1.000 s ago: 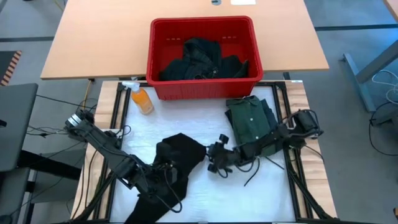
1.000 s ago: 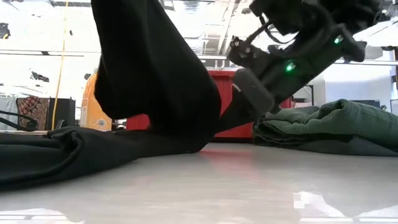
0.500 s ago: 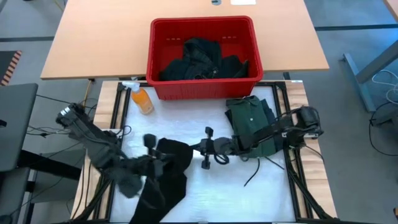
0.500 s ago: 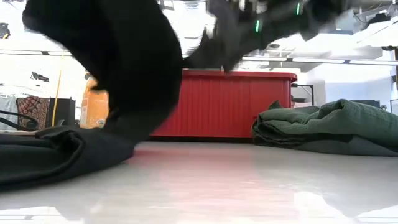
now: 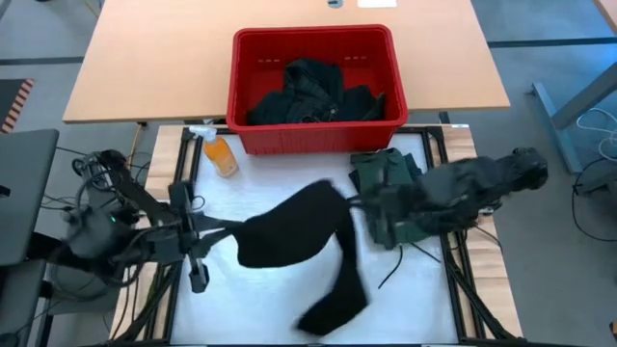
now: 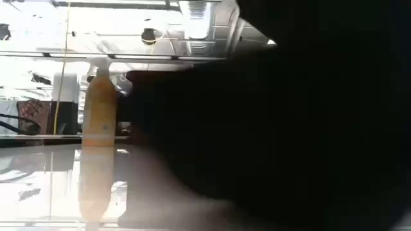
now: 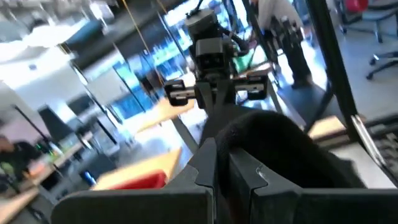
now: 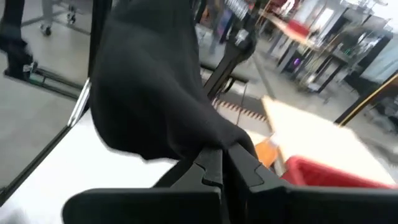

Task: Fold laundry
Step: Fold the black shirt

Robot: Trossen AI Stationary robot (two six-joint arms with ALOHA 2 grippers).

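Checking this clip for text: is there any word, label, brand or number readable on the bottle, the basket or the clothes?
None can be read.
Orange bottle: no legible label in the high or low view.
Red basket: pale marks on the inner wall, too small to read.
Black garment and green shirt: no print or tag visible.

Black garment (image 5: 289,226); red basket (image 5: 313,135); dark green shirt (image 5: 381,178); orange bottle (image 5: 220,154).

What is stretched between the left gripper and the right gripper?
In the high view, the black garment spans between the left gripper and the right gripper, both shut on it.
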